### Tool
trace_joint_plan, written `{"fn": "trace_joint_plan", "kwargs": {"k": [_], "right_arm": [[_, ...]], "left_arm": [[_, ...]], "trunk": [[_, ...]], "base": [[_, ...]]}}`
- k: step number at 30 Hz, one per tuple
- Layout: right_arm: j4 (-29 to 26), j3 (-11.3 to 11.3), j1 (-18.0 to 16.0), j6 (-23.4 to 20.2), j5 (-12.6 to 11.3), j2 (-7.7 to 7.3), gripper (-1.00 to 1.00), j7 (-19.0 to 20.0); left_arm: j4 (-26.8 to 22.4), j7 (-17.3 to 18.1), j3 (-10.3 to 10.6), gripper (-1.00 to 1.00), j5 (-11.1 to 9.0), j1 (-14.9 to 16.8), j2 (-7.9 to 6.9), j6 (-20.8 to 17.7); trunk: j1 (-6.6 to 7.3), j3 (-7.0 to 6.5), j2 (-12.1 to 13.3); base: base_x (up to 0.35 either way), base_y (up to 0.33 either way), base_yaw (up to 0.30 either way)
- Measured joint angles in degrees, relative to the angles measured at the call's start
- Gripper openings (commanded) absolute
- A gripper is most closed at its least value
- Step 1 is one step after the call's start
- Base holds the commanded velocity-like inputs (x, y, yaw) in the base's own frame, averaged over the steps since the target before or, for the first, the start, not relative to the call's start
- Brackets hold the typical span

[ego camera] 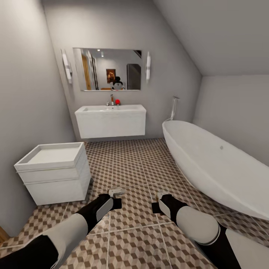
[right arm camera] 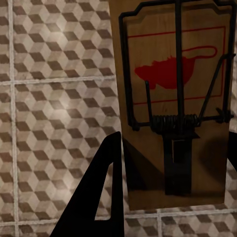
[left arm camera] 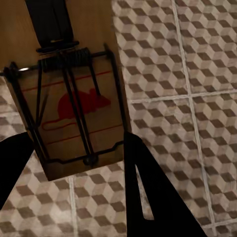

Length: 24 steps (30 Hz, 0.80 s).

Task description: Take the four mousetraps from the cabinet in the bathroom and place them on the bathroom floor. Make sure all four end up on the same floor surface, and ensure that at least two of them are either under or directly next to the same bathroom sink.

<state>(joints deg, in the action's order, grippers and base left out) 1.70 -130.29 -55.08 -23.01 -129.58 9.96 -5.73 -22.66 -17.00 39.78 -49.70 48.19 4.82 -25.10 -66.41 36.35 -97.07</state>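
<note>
With a mousetrap (left arm camera: 74,113) pinched between the left gripper (ego camera: 116,193) fingers and a second mousetrap (right arm camera: 175,98) clamped in the right gripper (ego camera: 160,197), looks like the carry-and-place step, both traps held above the bathroom floor (ego camera: 138,168) near its middle. Next, likely: drive forward toward the sink (ego camera: 110,120) on the far wall, lower both arms, release each trap flat on the tiles under or right beside the basin's front edge. Small white drawer unit (ego camera: 54,172) at the floor's left edge: open top tray, nothing visible inside. Bathtub (ego camera: 216,168) along the right edge, interior hidden.
</note>
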Motion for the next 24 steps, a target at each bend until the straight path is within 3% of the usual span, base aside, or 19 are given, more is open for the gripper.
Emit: {"fn": "trace_joint_plan", "kwargs": {"k": [6,10,14,16,20,24], "right_arm": [[0.2,-0.1,0.0,-0.4,0.0,0.00,-1.00,-1.7],[0.3,-0.1,-2.3,-1.3,0.0,-0.01,-1.00,-5.3],[0.3,-0.2,-9.0,-6.0,0.1,-0.01,-1.00,-6.5],[0.4,-0.3,-13.5,-8.2,0.2,-0.02,-1.00,-6.6],[0.4,-0.1,-18.2,-9.5,0.0,-0.01,-1.00,-5.3],[0.4,0.1,-20.8,-9.9,-0.1,0.00,-1.00,-4.2]], "left_arm": [[2.5,0.7,-0.4,-1.00,-1.5,0.0,-1.33,0.6],[-1.1,0.8,-0.6,-1.00,-1.7,1.7,-1.10,-3.5],[-3.7,0.3,-0.8,-1.00,-1.7,8.6,-1.09,-12.9],[-4.0,0.1,-1.4,-1.00,-1.5,15.1,-1.47,-16.8],[-3.7,-0.2,-1.9,-1.00,-1.5,23.5,-1.89,-21.5],[-3.0,-0.2,-2.1,-1.00,-1.5,30.1,-1.63,-23.4]], "trunk": [[-1.32,1.08,-2.4],[-2.19,1.78,-4.0],[-3.07,2.49,-5.6],[-3.50,2.84,-6.4],[-4.39,3.57,-8.0],[-5.27,4.30,-9.6]], "base": [[0.000,0.000,0.000],[0.000,0.000,0.000],[0.000,0.000,0.000],[0.000,0.000,0.000],[0.000,0.000,0.000],[0.000,0.000,0.000]]}}
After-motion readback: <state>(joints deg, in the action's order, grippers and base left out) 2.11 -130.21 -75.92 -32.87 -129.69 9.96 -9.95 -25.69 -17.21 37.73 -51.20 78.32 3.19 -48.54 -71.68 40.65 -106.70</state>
